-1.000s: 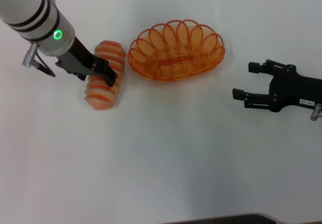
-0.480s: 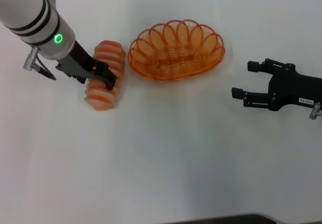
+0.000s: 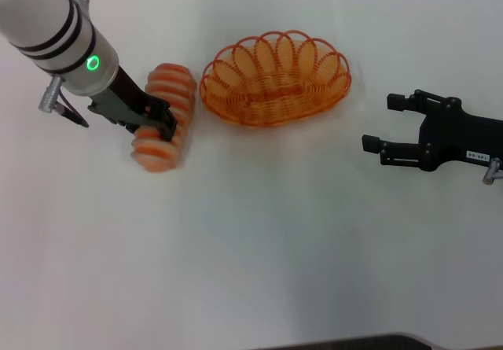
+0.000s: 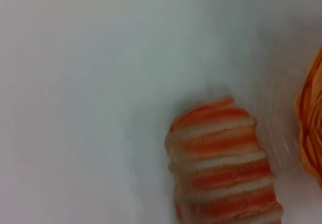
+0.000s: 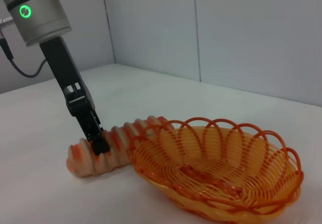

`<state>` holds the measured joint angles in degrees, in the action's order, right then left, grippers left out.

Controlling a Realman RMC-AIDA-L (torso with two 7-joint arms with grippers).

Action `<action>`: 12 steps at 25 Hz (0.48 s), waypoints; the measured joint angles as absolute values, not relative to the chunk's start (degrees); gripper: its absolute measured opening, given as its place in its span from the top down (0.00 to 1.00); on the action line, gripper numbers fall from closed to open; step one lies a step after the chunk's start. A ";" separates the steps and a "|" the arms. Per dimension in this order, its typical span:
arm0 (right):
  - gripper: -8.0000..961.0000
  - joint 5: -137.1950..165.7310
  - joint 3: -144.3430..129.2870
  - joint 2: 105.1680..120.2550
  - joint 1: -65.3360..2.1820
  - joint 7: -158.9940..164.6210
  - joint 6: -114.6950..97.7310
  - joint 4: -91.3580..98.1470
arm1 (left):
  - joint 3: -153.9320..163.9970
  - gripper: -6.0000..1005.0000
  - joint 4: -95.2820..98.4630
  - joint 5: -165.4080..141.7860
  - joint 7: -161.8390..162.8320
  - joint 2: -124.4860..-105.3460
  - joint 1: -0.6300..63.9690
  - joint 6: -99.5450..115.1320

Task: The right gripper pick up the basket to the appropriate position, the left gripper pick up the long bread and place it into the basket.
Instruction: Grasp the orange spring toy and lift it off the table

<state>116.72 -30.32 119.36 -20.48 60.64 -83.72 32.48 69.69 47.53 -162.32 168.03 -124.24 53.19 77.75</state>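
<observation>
The long bread (image 3: 178,87) lies on the white table just left of the orange wire basket (image 3: 275,79). My left gripper (image 3: 161,126) comes down from the left and is closing around the middle of the bread, which rests on the table. The left wrist view shows the bread (image 4: 221,158) up close and the basket's rim (image 4: 312,123) beside it. My right gripper (image 3: 379,123) is open and empty, well to the right of the basket and pointing at it. The right wrist view shows the basket (image 5: 216,168), the bread (image 5: 121,138) and the left gripper (image 5: 98,143) on it.
The white table (image 3: 259,232) spreads out in front of the basket and bread. Its dark front edge (image 3: 346,342) shows at the bottom of the head view. A pale wall (image 5: 241,32) stands behind the table.
The left gripper has sunk a little onto the bread and its fingers have drawn in around it. The bread, basket and right gripper have not moved.
</observation>
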 joint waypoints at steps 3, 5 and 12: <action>0.05 116.72 -30.31 119.36 -20.48 60.64 -83.72 32.52 | 69.63 0.46 47.60 -162.33 167.78 -124.18 53.19 77.77; 0.05 116.72 -30.18 119.36 -20.48 60.64 -83.72 32.52 | 69.63 0.50 47.60 -162.33 167.66 -124.13 53.17 77.84; 0.05 116.66 -29.96 119.36 -20.48 60.64 -83.57 32.60 | 69.31 0.55 47.79 -162.34 167.55 -124.00 52.86 77.80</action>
<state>116.66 -29.96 119.36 -20.48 60.64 -83.57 32.60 69.31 47.79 -162.34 167.55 -124.00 52.86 77.80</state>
